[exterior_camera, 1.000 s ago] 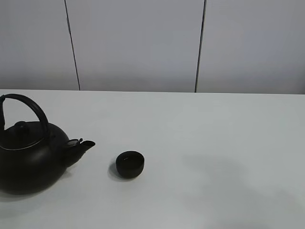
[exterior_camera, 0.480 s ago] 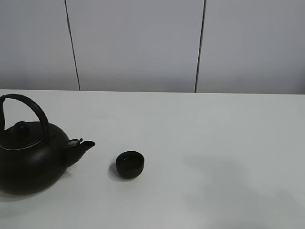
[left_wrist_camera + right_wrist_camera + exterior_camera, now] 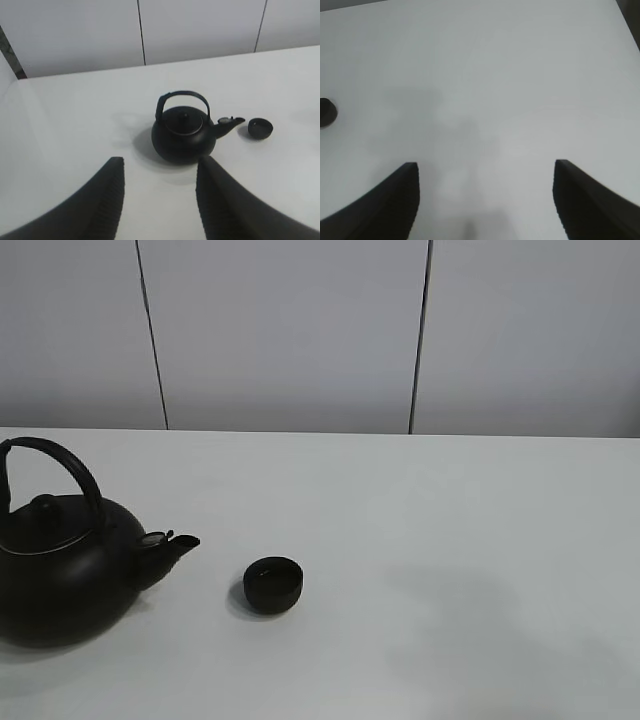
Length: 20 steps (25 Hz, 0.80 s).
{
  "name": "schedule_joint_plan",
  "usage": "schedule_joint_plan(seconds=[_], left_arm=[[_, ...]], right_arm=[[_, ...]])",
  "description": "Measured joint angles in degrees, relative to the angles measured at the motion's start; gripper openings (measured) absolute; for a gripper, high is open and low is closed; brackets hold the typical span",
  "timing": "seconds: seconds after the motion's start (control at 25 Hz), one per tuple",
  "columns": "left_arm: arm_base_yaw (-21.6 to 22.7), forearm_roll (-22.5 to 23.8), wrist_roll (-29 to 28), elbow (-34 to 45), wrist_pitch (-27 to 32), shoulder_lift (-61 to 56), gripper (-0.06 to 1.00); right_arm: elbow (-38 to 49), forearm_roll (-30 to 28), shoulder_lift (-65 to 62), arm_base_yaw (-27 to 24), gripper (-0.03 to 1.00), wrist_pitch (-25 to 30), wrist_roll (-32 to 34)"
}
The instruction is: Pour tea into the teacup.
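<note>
Table point(image 3: 450, 540), smooth matte white, spreads wide; round black kettle point(image 3: 62, 570) with arched handle sits far left; small bowl-like teacup point(image 3: 273, 584) just right of its spout; only wrist views show left gripper point(image 3: 159, 175) and right gripper point(image 3: 485, 170), both gaping, empty.

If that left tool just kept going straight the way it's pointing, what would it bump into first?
Probably the kettle: it sits straight ahead between the open fingers of the left tool, with only bare table before it. The teacup lies off to the side.
</note>
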Motion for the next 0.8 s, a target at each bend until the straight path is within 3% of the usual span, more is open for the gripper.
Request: schedule_joint_plan(seconds=[0.24,0.48,0.8], left_arm=[[0.0,-0.1,-0.9,11.3,-0.1,-3.4,0.33],[0.0,0.9,-0.9,20.2,-4.9,-3.7,0.33],[0.0,2.9,-3.4,22.9,-8.0,-3.7,0.33]], right_arm=[[0.0,0.0,0.0,0.0,0.52,0.0,0.0],[0.0,0.0,0.0,0.0,0.52,0.0,0.0],[0.0,0.0,0.0,0.0,0.52,0.0,0.0]])
